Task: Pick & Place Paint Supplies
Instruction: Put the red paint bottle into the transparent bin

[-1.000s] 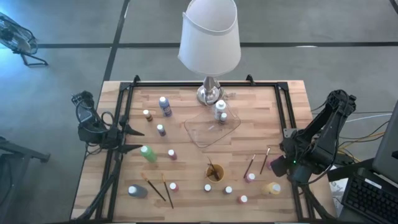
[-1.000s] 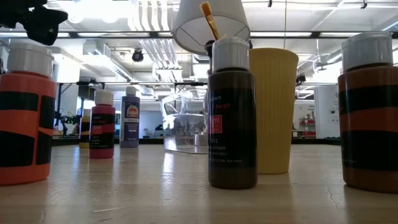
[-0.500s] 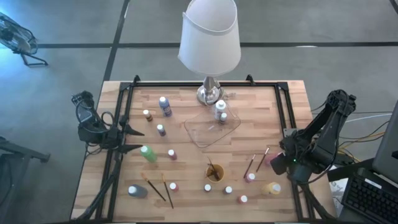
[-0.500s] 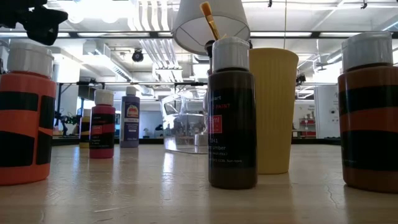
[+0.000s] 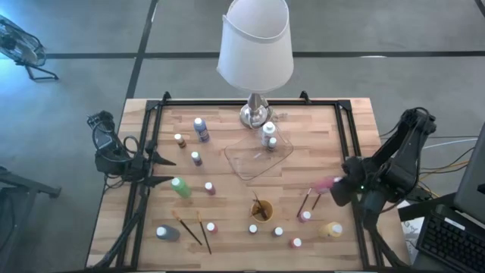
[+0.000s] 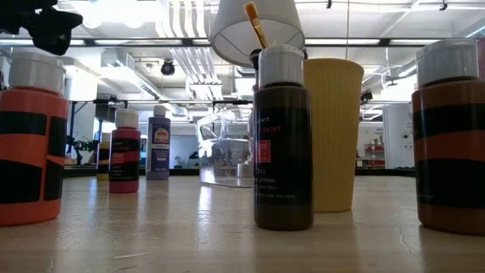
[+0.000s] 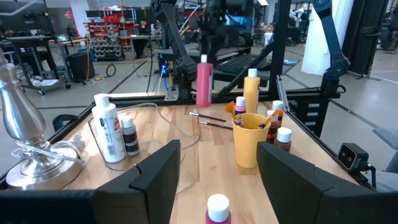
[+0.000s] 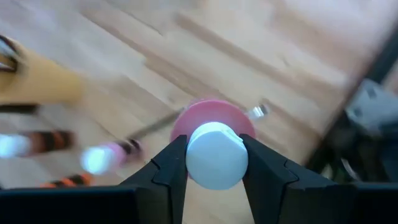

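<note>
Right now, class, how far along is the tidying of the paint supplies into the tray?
Done: two bottles stand in the tray. In hand: the right hand is shut on a pink bottle, raised at the table's right side. Left: about a dozen bottles and several brushes lie scattered; the left hand waits open at the left edge.

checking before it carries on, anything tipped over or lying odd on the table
No: the green bottle stands upright near the left end effector, and a yellow bottle stands upright at the front right. The right end effector grips the pink bottle by its cap.
</note>
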{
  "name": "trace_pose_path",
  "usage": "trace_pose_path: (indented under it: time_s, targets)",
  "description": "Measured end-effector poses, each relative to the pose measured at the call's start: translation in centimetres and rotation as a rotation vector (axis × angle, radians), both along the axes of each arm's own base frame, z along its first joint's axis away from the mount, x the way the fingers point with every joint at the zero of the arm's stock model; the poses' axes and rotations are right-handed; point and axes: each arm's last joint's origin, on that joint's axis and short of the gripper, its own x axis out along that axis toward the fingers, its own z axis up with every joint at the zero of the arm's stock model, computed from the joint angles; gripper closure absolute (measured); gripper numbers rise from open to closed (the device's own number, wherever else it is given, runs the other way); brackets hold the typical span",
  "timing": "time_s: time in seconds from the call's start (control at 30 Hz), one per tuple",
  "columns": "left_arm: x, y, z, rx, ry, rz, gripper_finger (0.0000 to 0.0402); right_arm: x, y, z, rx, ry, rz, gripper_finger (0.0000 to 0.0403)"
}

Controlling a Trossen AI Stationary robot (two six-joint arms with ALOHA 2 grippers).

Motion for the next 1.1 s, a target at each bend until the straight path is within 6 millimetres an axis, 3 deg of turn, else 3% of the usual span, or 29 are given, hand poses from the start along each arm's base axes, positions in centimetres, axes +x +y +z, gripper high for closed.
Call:
trace_pose_path:
  time_s: [0.37, 0.63, 0.83, 1.1]
  targets:
    - [0.0, 0.0, 0.0, 0.0, 0.0, 0.0, 0.0183, 3.2, -2.4, 5.0, -0.273, -0.251, 0.102, 0.0287]
    - [0.0, 0.0, 0.0, 0.0, 0.0, 0.0, 0.0183, 7.5, -4.6, 7.2, -0.342, -0.334, 0.232, 0.0287]
    - [0.0, 0.0, 0.0, 0.0, 0.0, 0.0, 0.0183, 9.6, -7.2, 7.4, -0.327, -0.317, 0.253, 0.0287]
    - [0.0, 0.0, 0.0, 0.0, 0.0, 0.0, 0.0183, 12.4, -9.3, 5.6, -0.286, -0.183, 0.3, 0.0282]
